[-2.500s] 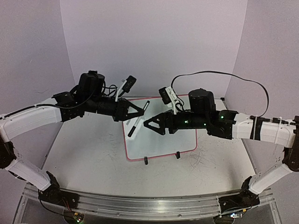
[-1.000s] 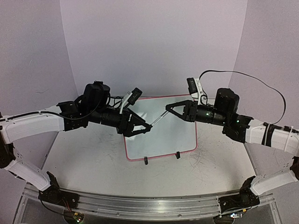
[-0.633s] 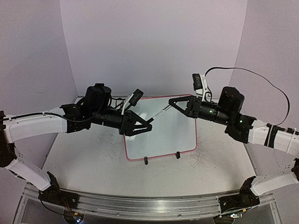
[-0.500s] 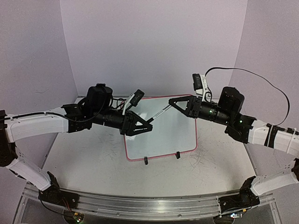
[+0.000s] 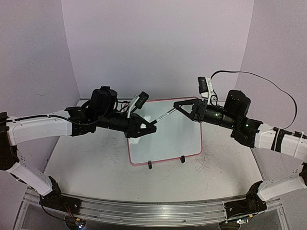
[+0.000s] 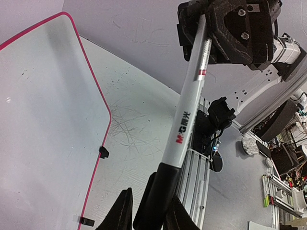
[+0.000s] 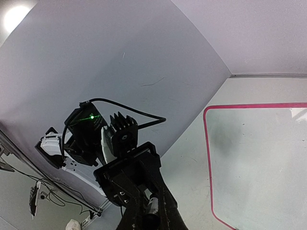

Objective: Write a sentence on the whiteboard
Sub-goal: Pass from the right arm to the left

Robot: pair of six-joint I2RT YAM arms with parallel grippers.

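**Clerk:** First entry, the task's piece. Where was it?

**Checker:** Whiteboard [image 5: 168,143], one, white face with a thin red-pink rim and rounded corners. It lay flat on the table [image 5: 96,163], toward the far middle, below the tips of both arms. Two small black clip feet [image 5: 150,165] sat at its near edge.

**Clerk:** Next?

**Checker:** Marker [image 6: 187,124], one, pale barrel with red and black print and a black cap [image 6: 156,196]. It hung in the air above the board's far middle part, clear of the surface. It was slanted, with the capped end lower and to the left.

**Clerk:** The left gripper [image 5: 151,127], what condition?

**Checker:** Closed round the black cap, one finger on each side of it, as its own wrist view showed. The arm reached in from the left side.

**Clerk:** And the right gripper [image 5: 175,107]?

**Checker:** Clamped tight on the other end of the barrel, facing the left one nose to nose. The marker bridged the two.

**Clerk:** Sundries?

**Checker:** Table top, white, scuffed with dark pen marks, thickest to the right of the board. One black cable [image 5: 259,76] looped above the right arm. One metal rail [image 5: 144,211] ran along the near edge and carried both bases. Plain pale walls stood on three sides.
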